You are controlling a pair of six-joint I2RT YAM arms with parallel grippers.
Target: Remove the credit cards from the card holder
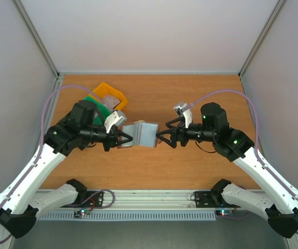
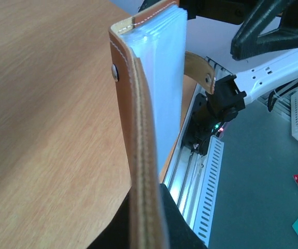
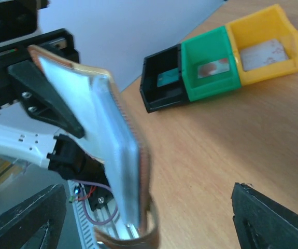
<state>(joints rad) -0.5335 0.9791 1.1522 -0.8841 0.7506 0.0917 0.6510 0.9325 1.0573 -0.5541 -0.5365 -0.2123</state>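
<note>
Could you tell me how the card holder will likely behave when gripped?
Probably bends at its fold: the card holder is held open from one side, snap tab loose. Its glossy plastic sleeves likely feel slippery. Thin, so probably light.

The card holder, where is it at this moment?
In the top view the card holder is held over the middle of the table, clamped in the left gripper, with the open right gripper close at its other side.

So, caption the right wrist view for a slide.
Open right pincer facing the raised card holder, three bins behind.

Wooden table (image 1: pixel 190 166), pale grey walls (image 1: pixel 149 31)
</note>
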